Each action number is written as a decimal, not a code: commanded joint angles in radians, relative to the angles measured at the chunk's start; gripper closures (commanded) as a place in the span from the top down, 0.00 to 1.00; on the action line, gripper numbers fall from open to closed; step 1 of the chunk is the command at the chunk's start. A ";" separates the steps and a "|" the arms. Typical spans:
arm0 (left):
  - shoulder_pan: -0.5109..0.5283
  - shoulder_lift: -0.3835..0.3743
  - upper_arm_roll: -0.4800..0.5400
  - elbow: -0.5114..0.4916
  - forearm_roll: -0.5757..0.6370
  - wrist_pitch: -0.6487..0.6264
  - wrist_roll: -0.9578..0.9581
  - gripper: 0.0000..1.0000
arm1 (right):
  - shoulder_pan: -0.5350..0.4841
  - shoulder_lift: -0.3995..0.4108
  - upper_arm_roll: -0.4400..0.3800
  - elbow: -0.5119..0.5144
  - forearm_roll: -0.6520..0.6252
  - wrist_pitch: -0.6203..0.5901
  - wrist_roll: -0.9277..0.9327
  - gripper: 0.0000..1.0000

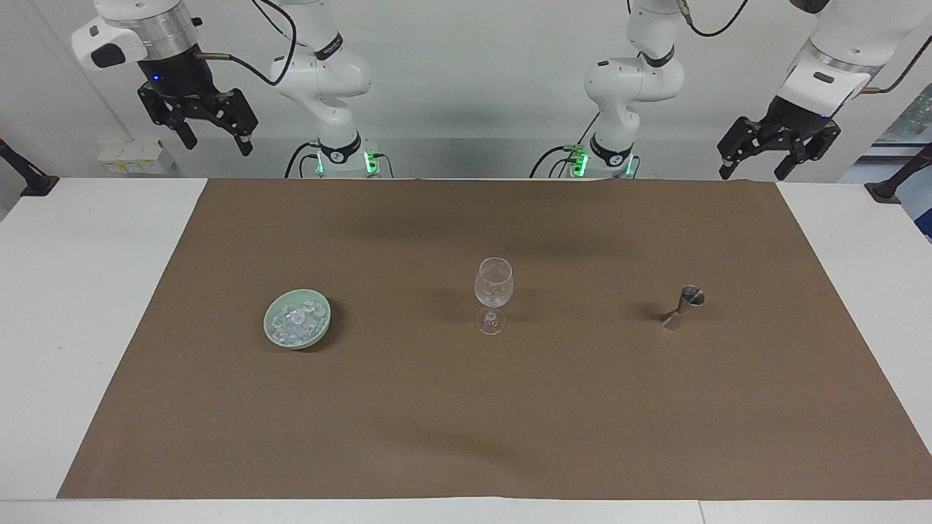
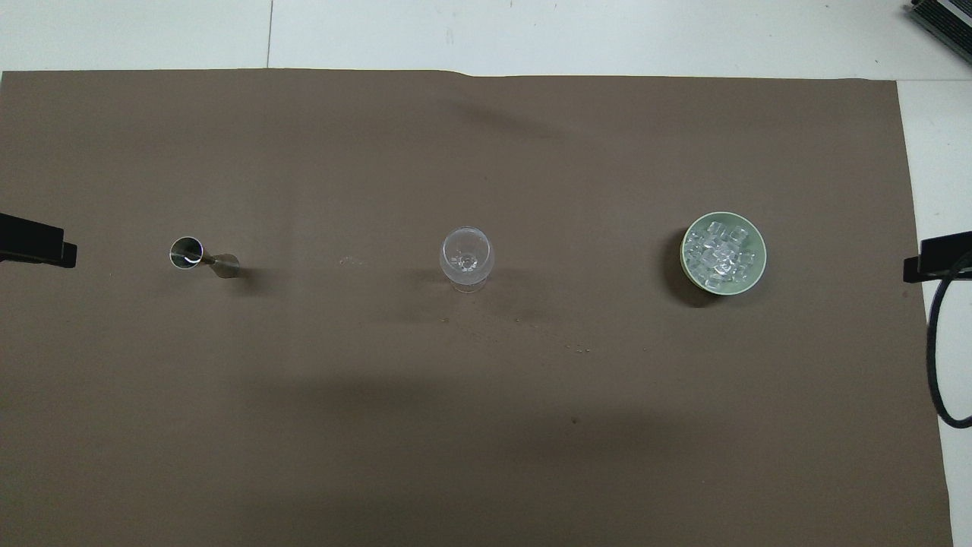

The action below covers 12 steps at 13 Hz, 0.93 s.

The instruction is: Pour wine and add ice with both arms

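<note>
The ice is a heap of small clear chunks in a pale green bowl, which stands on the brown mat toward the right arm's end; the ice also shows in the overhead view. An empty clear stemmed glass stands upright mid-mat. A small metal jigger stands toward the left arm's end. My right gripper hangs open and empty, high above the robots' edge of the table. My left gripper hangs open and empty likewise.
The brown mat covers most of the white table. In the overhead view only a black tip of each gripper shows at the side edges, plus a black cable at the right arm's end.
</note>
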 commanded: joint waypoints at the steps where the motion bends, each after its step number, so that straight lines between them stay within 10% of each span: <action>1: -0.016 0.009 0.033 -0.001 -0.026 0.001 -0.001 1.00 | -0.004 -0.013 -0.002 -0.013 0.020 0.001 -0.020 1.00; 12: -0.085 0.191 0.197 0.059 -0.135 0.084 -0.108 1.00 | -0.004 -0.013 -0.002 -0.013 0.020 0.001 -0.020 1.00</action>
